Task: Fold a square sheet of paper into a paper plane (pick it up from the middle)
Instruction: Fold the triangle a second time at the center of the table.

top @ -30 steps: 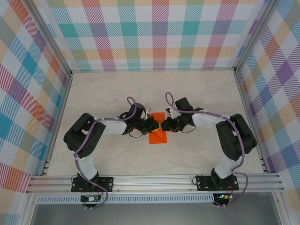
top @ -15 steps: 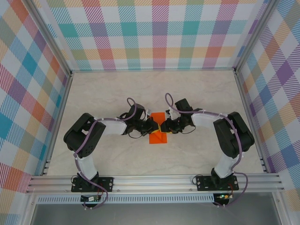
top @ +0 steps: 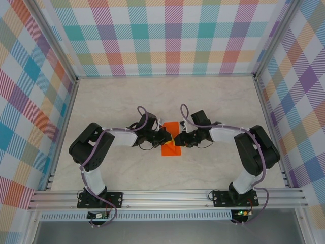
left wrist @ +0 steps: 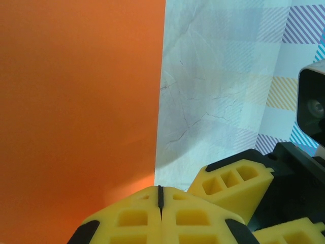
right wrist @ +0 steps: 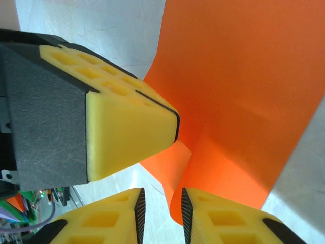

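Note:
The square sheet of paper [top: 170, 148] lies mid-table between both grippers, bright orange. In the left wrist view the sheet [left wrist: 76, 101] covers the left half, its straight edge running down to my left gripper [left wrist: 160, 190], whose jaws are pressed together at that edge. The right wrist view shows the left gripper [right wrist: 175, 124] pinching the sheet [right wrist: 244, 76], which bends and curls there. My right gripper [right wrist: 160, 198] is open, and a curled flap of the sheet hangs in the gap beside one pad without being clamped. In the top view, the left gripper [top: 165, 135] and right gripper [top: 179, 138] almost touch.
The marble-look tabletop [top: 213, 101] stretches around the sheet inside checked walls [top: 167, 35]. A metal rail [top: 167, 195] runs along the near edge. A yellow finger of the right gripper [left wrist: 236, 180] sits close beside my left jaws.
The right arm has shifted slightly towards the near side and right. The left arm and the sheet stay where they were.

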### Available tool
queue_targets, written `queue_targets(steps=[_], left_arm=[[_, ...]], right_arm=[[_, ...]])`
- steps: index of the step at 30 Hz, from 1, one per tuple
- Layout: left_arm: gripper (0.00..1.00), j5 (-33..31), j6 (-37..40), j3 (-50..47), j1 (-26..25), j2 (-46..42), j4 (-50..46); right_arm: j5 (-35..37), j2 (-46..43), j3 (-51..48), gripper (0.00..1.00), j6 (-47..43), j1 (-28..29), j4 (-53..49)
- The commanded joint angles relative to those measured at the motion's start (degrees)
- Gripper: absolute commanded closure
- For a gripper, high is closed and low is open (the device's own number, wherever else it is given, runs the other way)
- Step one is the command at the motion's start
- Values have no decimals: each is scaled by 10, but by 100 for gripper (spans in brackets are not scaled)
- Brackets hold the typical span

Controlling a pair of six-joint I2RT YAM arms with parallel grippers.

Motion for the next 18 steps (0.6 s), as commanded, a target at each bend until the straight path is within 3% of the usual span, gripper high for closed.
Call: queue_targets(steps=[1,18], left_arm=[[99,-6,12,-8,-6,-4,9],[100,-6,13,-11,-6,-12,10]], right_arm=[[-8,-20,-23,71,37,2,59],[-12,17,-32,72,61,2,98]])
